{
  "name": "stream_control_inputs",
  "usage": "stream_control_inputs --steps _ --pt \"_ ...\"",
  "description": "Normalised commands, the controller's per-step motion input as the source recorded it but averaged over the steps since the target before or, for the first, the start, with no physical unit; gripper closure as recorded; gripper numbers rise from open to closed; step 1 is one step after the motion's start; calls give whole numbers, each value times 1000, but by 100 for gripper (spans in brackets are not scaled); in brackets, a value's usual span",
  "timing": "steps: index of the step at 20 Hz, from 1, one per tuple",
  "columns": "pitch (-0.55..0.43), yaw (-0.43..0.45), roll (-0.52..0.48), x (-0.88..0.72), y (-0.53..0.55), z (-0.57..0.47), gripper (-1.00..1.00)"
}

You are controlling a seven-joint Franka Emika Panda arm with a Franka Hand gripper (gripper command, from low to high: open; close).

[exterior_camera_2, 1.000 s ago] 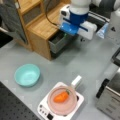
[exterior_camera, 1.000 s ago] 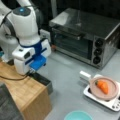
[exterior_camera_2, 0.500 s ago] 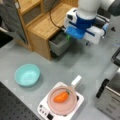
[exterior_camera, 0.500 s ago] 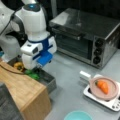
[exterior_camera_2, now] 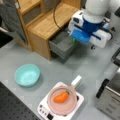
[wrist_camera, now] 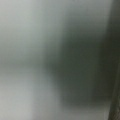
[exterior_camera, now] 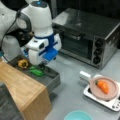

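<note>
Green pepper [exterior_camera: 37, 72] lies in the drawer [exterior_camera: 53, 77] under the pincer [exterior_camera: 43, 65], grip state unclear

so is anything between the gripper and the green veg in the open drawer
Nothing visible. In a front view the gripper hangs at the open drawer, right over the green vegetable, with a yellow piece to that view's left, clear of the gap. The fingertips are hidden behind the hand.
</note>
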Motion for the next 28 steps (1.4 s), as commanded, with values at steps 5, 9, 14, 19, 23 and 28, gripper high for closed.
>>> stream_control_inputs --steps 5,9,14,19,23,28 --pt "-37 -120 81 166 216 8 -100" --pt "-15 -78 65 200 60 15 -100" --pt "10 15 28 230 -194 61 -100" --pt "74 131 -38 213 -238 117 -100" --pt "102 139 -59 244 -152 165 -100" --pt "127 125 -68 292 -78 191 -100"
